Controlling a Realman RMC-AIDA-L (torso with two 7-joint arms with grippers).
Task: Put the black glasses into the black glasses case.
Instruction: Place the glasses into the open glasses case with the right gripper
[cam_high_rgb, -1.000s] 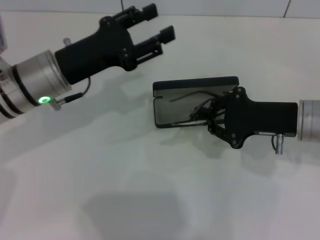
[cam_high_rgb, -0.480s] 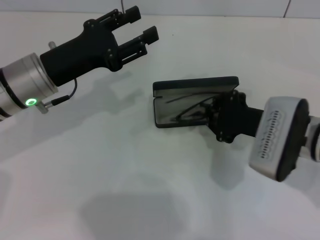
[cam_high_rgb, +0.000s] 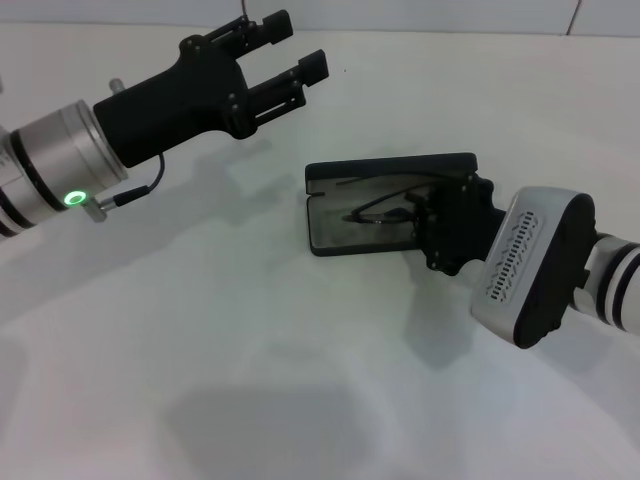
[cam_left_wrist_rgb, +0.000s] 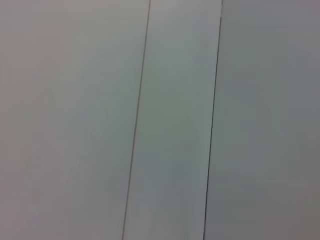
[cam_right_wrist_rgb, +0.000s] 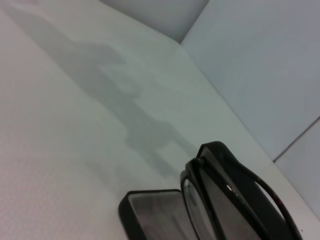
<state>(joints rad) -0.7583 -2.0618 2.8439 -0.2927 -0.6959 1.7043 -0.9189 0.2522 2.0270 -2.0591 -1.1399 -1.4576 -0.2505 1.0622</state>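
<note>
The black glasses case (cam_high_rgb: 330, 232) lies open mid-table, with its lid (cam_high_rgb: 390, 166) standing up at the back and the grey lining showing. The black glasses (cam_high_rgb: 372, 212) sit low over the case's tray, their temple arms pointing left. My right gripper (cam_high_rgb: 424, 218) is at the case's right end, shut on the glasses' right side. In the right wrist view the glasses (cam_right_wrist_rgb: 226, 192) hang close, just above the case (cam_right_wrist_rgb: 150, 212). My left gripper (cam_high_rgb: 297, 45) is open and empty, raised off to the back left of the case.
The white table (cam_high_rgb: 250, 350) surrounds the case. A pale wall with panel seams (cam_high_rgb: 575, 15) runs along the table's far edge. The left wrist view shows only wall panels (cam_left_wrist_rgb: 175, 120).
My right wrist has rolled over, turning its grey-white housing upward, and the glasses have sunk lower into the case. The left arm drifted left, then back a little.
</note>
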